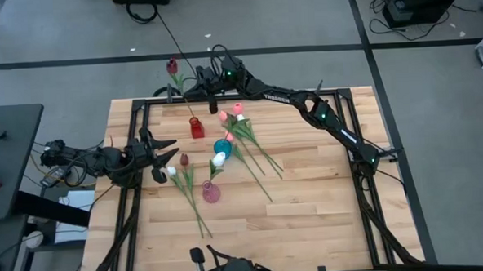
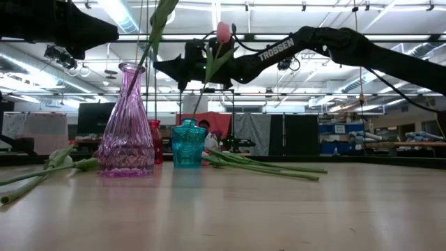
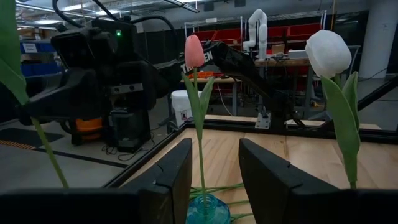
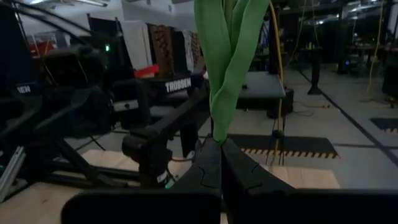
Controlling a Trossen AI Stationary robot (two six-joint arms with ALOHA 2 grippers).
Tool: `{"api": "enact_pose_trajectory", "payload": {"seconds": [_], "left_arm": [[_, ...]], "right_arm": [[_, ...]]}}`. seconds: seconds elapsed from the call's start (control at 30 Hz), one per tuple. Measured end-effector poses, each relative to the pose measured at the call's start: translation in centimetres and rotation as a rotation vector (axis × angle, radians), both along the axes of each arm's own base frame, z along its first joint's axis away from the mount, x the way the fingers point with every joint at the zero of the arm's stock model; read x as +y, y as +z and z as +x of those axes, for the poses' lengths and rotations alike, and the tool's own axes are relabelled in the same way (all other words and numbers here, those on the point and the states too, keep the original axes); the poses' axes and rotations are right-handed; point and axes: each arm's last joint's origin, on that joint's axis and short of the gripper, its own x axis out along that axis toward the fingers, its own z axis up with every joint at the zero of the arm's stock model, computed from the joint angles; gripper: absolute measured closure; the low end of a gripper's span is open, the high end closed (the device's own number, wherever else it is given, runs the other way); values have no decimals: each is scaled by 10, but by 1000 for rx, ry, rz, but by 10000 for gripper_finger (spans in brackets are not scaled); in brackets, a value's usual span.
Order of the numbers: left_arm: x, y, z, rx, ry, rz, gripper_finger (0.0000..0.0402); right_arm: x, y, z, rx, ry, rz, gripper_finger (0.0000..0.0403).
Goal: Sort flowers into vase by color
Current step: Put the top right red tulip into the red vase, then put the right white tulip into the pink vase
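Observation:
My right gripper (image 1: pixel 182 89) reaches to the table's far edge, left of centre, and is shut on a dark maroon tulip (image 1: pixel 172 67). Three vases stand mid-table: red (image 1: pixel 196 127), teal (image 1: pixel 222 146) and pink (image 1: pixel 211 192). A pink tulip (image 3: pixel 194 51) stands in the teal vase (image 3: pixel 205 208). A white tulip (image 3: pixel 328 53) stands upright beside it. Pink tulips (image 1: pixel 239 109) and a white and a maroon one (image 1: pixel 177 165) lie flat on the table. My left gripper (image 1: pixel 162 151) waits open at the left, its fingers (image 3: pixel 177 177) pointing toward the teal vase. My right gripper pinches the maroon tulip's green stem and leaves (image 4: pixel 217 134) between its two shut fingers. The fingers come in level and lie across the stem. The tulip stands upright above the fingers, lifted clear of the table, its leaves (image 4: pixel 227 56) rising straight up.
Long green stems (image 1: pixel 259 163) trail from the lying pink tulips toward the right of centre, and others (image 1: pixel 196 207) run toward the near edge. A black frame (image 1: pixel 143 123) borders the tabletop. Bare wood lies at the near right (image 1: pixel 326 213).

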Motion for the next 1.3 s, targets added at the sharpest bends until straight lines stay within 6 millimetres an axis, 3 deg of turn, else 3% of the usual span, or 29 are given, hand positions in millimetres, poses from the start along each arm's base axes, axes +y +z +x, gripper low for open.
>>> {"api": "enact_pose_trajectory", "payload": {"seconds": [0.13,0.3,0.6,0.9,1.13,1.3], "left_arm": [[0,0,0,4,1,2,264],[0,0,0,4,1,2,264],[0,-1,0,7,1,2,264],[0,-1,0,8,2,3,264],[0,-1,0,10,1,1,264],[0,-2,0,18,0,-5,264]], "right_arm": [[3,-10,1,31,5,19,389],[3,-19,1,105,32,62,346],[-13,-34,-19,351,35,130,272],[-5,-26,-41,623,-152,-77,266],[-4,-11,-64,791,-211,-62,266],[-10,-16,-78,937,-316,-63,270]]}}
